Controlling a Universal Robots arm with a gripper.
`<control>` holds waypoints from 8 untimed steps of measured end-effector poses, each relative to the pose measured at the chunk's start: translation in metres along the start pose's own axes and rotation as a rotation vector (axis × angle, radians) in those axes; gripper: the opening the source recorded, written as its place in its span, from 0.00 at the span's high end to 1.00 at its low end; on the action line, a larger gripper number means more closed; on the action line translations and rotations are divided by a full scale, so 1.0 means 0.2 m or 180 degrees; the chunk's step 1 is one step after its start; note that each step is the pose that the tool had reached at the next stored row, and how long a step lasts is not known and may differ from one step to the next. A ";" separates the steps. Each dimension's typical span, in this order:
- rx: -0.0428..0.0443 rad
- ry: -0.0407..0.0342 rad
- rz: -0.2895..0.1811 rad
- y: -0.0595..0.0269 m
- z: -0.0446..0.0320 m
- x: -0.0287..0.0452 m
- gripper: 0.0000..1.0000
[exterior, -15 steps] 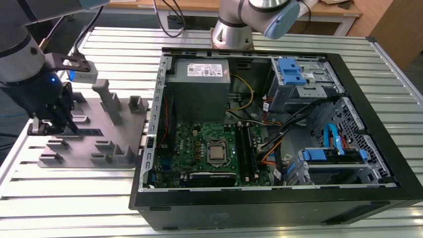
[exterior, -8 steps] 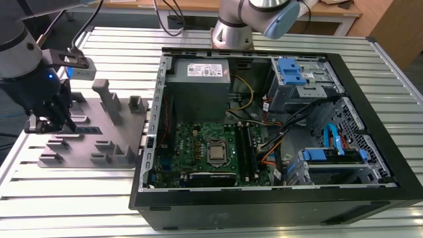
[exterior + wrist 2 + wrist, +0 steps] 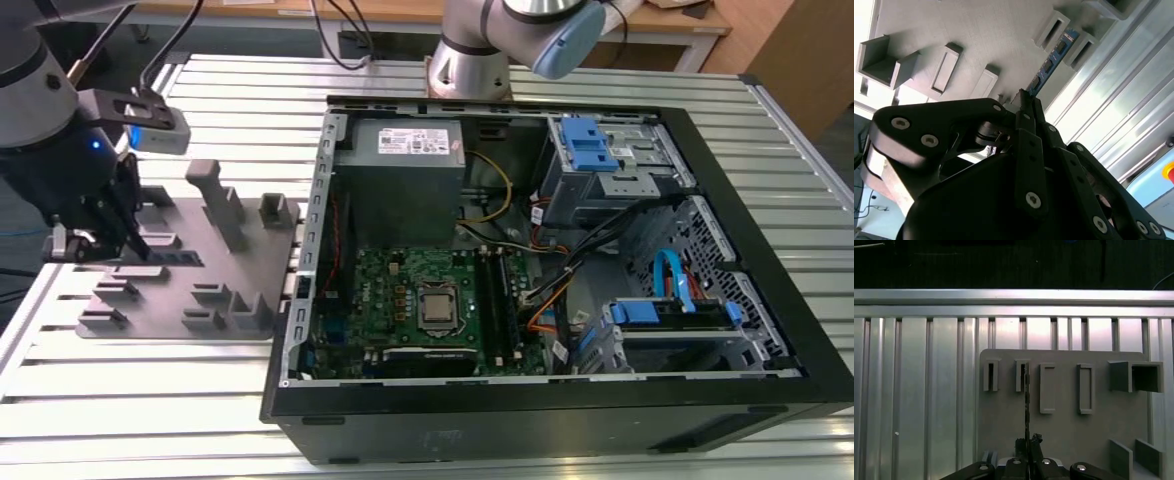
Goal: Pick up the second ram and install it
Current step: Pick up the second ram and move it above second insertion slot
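Note:
The second ram (image 3: 1051, 62) is a thin blue-green stick standing on edge, a dark thin line (image 3: 1026, 405) in the first wrist view. Its far end sits at a narrow slot of the grey fixture plate (image 3: 1064, 430); whether it rests in the slot or hangs just above it I cannot tell. My gripper (image 3: 1021, 100) is shut on the stick's near end, the black fingertips pinched together around it (image 3: 1027, 442). In the exterior view my gripper (image 3: 100, 240) hangs over the plate (image 3: 174, 300) at the far left edge.
An open computer case (image 3: 307, 300) lies to the exterior view's right of the plate, with the green motherboard (image 3: 414, 290) and its long slots (image 3: 501, 290) inside. A second arm's base (image 3: 467, 55) stands behind the case. The table (image 3: 134, 400) is ribbed aluminium.

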State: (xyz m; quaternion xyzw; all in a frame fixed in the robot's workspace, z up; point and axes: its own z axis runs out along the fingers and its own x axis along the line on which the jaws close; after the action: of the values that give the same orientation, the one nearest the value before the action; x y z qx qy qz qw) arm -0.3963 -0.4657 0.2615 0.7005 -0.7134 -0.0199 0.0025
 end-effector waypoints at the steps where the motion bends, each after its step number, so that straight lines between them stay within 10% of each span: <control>1: 0.0000 0.0000 0.0000 0.000 -0.005 0.000 0.86; 8: 0.0000 0.0000 0.0000 0.001 -0.045 -0.001 0.86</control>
State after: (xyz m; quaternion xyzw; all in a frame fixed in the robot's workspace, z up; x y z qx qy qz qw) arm -0.3963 -0.4657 0.2706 0.7005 -0.7134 -0.0199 0.0026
